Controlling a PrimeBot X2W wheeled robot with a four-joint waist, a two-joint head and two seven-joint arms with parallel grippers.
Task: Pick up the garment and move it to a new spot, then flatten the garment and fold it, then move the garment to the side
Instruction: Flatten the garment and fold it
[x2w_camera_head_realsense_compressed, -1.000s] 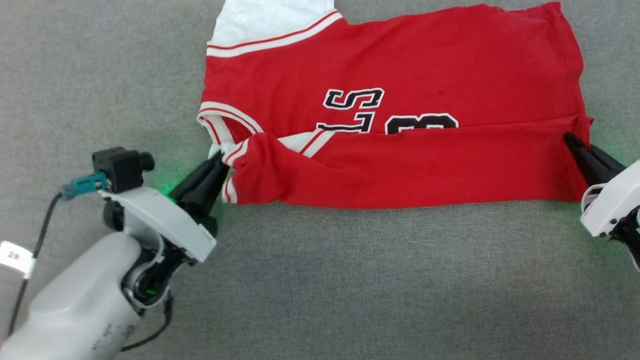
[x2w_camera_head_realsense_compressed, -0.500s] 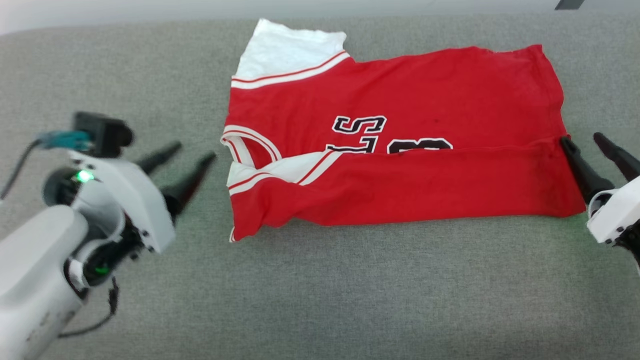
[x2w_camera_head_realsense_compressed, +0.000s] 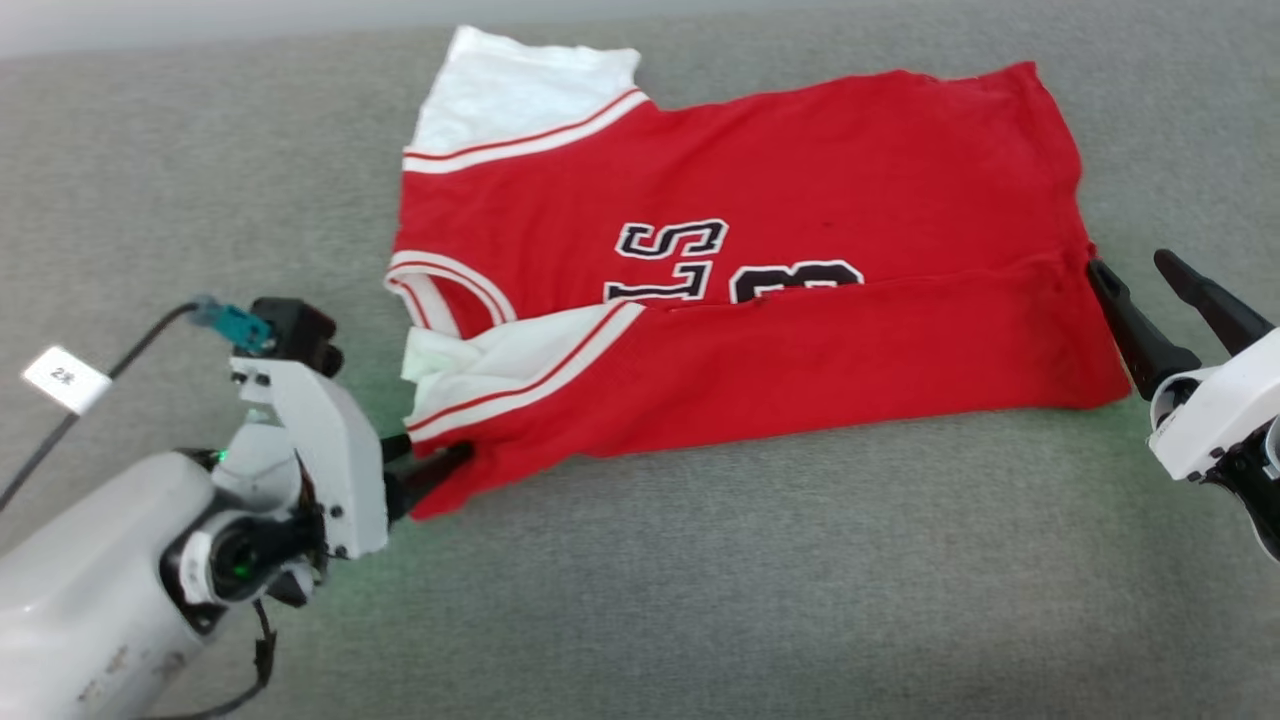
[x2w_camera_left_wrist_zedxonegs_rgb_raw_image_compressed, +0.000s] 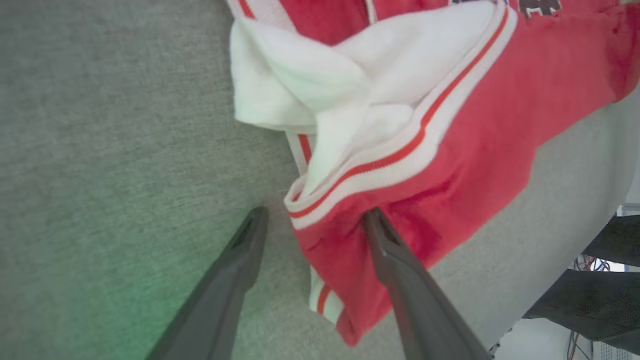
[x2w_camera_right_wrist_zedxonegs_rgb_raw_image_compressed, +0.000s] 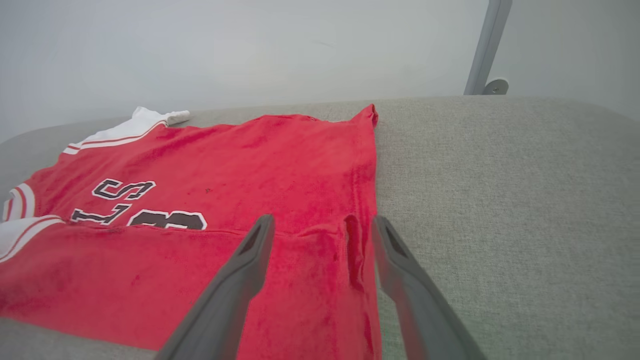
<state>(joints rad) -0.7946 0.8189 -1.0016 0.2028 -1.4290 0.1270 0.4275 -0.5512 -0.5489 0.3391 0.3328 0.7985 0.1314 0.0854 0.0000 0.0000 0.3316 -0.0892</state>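
Head view: left pincer (x2w_camera_head_realsense_compressed: 425, 462) is mostly hidden behind its own white wrist housing, with only dark finger stubs poking out. The right arm is cut off at the frame edge. The black lettering on the garment (x2w_camera_head_realsense_compressed: 740, 300) is half covered by a folded-up flap and can't be read in full.

The garment is a red shirt with white sleeves and red-and-white stripe trim. It lies flat on the grey worktop (x2w_camera_head_realsense_compressed: 700, 580), near strip folded up over the body, left sleeve bunched.

Left wrist view: left pincer (x2w_camera_left_wrist_zedxonegs_rgb_raw_image_compressed: 315, 215) is open, gripping nothing. It straddles the striped sleeve corner, one finger on red cloth and one on bare worktop.

Right pincer (x2w_camera_head_realsense_compressed: 1130, 262) is open at the garment's right edge. In its wrist view, right pincer (x2w_camera_right_wrist_zedxonegs_rgb_raw_image_compressed: 324, 220) has one finger over red cloth and the other at the hem. That view also shows a pale wall and a metal pole (x2w_camera_right_wrist_zedxonegs_rgb_raw_image_compressed: 482, 50) behind.
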